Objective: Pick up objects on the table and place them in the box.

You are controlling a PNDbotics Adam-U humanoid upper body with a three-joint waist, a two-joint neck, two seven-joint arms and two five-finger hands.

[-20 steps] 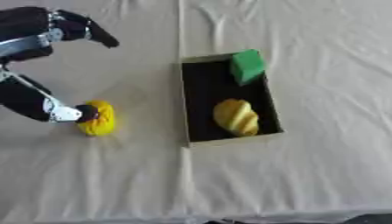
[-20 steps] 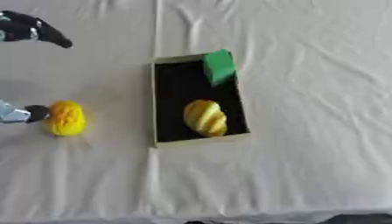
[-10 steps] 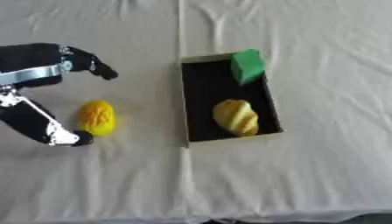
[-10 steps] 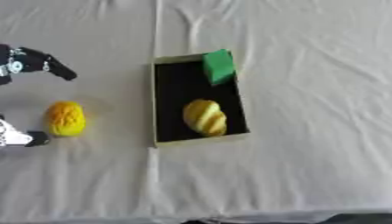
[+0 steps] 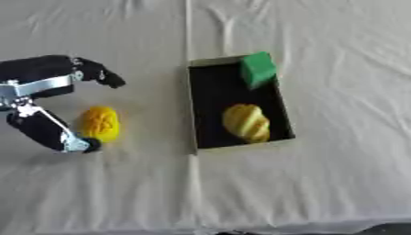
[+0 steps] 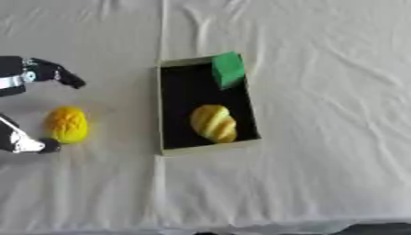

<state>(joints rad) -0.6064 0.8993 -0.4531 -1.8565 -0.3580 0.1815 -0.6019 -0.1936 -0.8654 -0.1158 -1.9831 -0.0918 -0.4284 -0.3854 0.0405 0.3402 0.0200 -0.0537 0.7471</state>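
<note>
White-clothed table (image 5: pixel 337 183) with black box (image 5: pixel 210 105) and yellow fruit (image 5: pixel 99 124).

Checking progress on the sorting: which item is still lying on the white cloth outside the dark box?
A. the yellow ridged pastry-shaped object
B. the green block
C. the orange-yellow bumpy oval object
C: the orange-yellow bumpy oval object lies on the cloth left of the dark box, within the left hand's open span.

Creased matt white cloth (image 5: pixel 337 174) covers the table; the box (image 5: pixel 195 110) looks like cardboard, dark matt inside.
</note>
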